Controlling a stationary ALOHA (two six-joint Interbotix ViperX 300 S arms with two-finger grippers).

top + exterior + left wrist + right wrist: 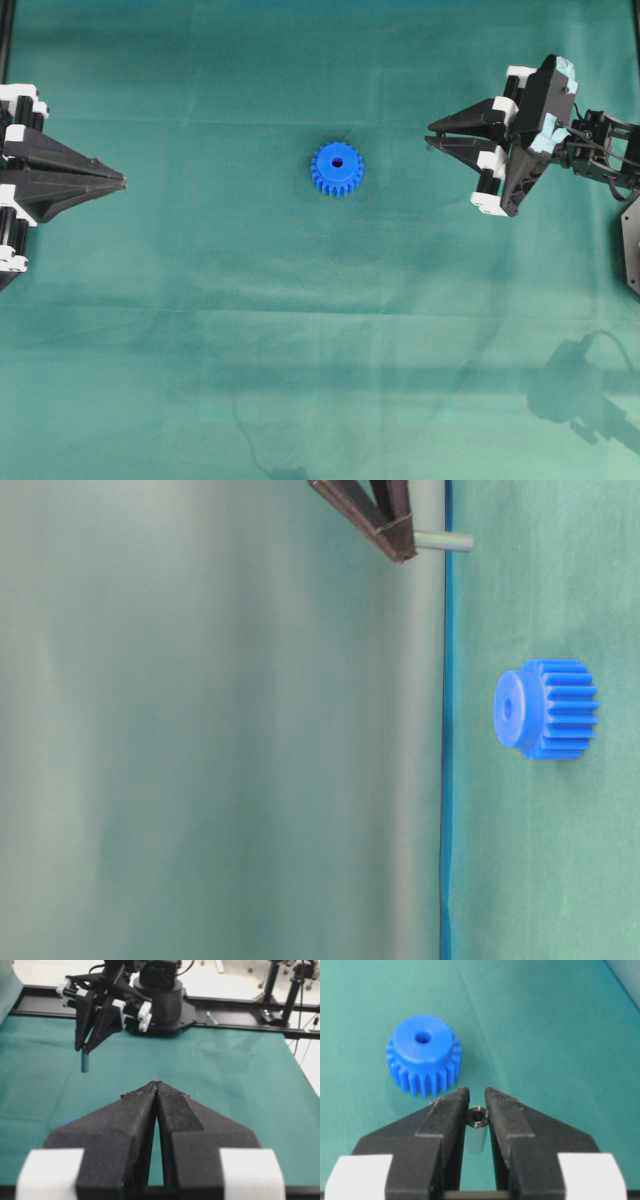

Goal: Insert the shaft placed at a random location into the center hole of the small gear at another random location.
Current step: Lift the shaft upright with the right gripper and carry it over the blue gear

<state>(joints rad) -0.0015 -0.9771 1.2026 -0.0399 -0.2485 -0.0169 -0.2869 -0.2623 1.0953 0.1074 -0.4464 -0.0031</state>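
Note:
The small gear point(337, 168) is bright blue and lies flat on the green cloth, its center hole point(336, 160) facing up. My right gripper point(432, 134) hovers to the right of the gear, shut on the shaft point(478, 1116), a short grey pin held upright between the fingertips. In the right wrist view the gear point(423, 1052) sits ahead and to the left of the right gripper point(477, 1095), with the hole point(422, 1037) unobstructed. From table level the shaft point(445, 542) sticks out of the fingers toward the cloth, well clear of the gear point(545, 708). My left gripper point(122, 181) rests at the left edge, shut and empty.
A green cloth point(320, 330) covers the whole table. The right arm's base point(160, 1000) and a black rail point(240, 1007) stand at the far side in the left wrist view. There is a shadow point(585, 395) at the lower right.

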